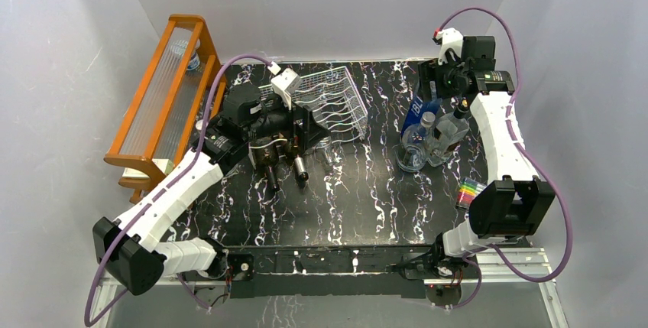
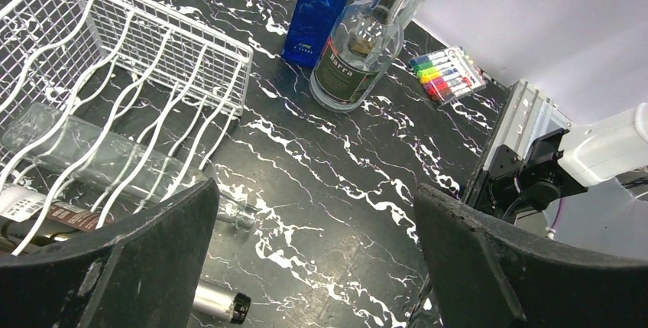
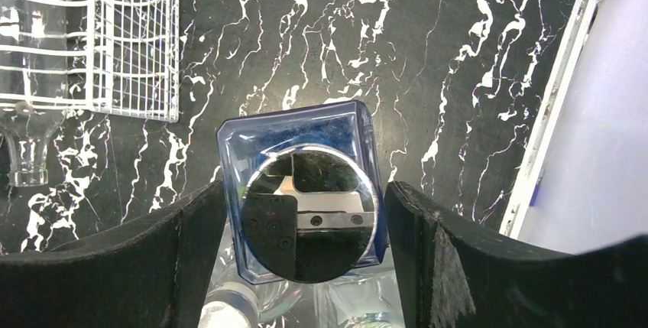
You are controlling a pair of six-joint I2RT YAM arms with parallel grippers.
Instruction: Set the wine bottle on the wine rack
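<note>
Evidently lining up a grasp, the right pincer straddles the blue bottle, spread, right of the wine rack.

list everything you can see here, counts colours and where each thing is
wine rack: 1, silver-white wire, far middle of the table
lying bottles: 3, two dark and one clear, at the rack, necks toward the near edge
blue bottle: 1, blue, upright, far right
clear bottles: 2, clear, upright beside the blue one
marker pack: 1, multicoloured, right edge
wooden shelf: 1, orange, far left
table: 1, black marbled
left gripper: 1, black, open, by the rack
right gripper: 1, black, fingers either side of the blue bottle's top
</note>
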